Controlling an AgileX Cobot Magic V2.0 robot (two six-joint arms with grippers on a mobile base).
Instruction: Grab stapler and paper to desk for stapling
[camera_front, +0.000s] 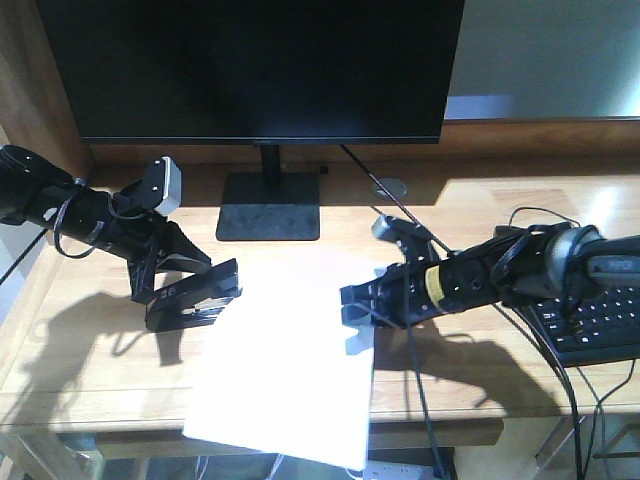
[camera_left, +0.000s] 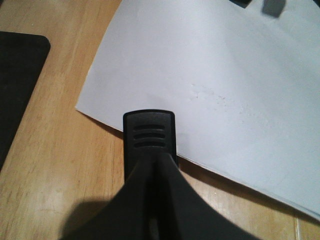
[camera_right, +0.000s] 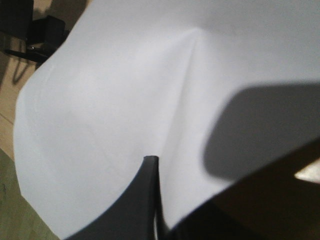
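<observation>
Exterior front-facing view: the left claw (camera_front: 165, 290) is clamped around the stapler (camera_front: 215, 285), which sits tilted between its fingers with its lower end on the desk (camera_front: 480, 385). The stapler's front tip pokes out just ahead of the claw and meets the near-left edge of the paper (camera_front: 290, 370). In the left wrist view the stapler's ribbed black end shows directly in front of the dark fingers (camera_left: 150, 210), lying over the paper's edge, with bare wood to the claw's left. The right claw (camera_front: 355, 302) is pinched shut on the paper's opposite edge. The sheet spreads out from its tips toward the left claw, mostly flat on the desk. The sheet's corner on the side away from the monitor hangs past the desk's front edge. In the right wrist view one dark finger (camera_right: 152, 200) presses at the sheet's border, and a soft crease runs away from it across the white surface. The two claws face each other with the sheet between them. Beyond both claws stands a dark monitor (camera_front: 260, 60) on its flat stand base (camera_front: 268, 205), and behind the right claw's arm lies a keyboard (camera_front: 600, 320).
</observation>
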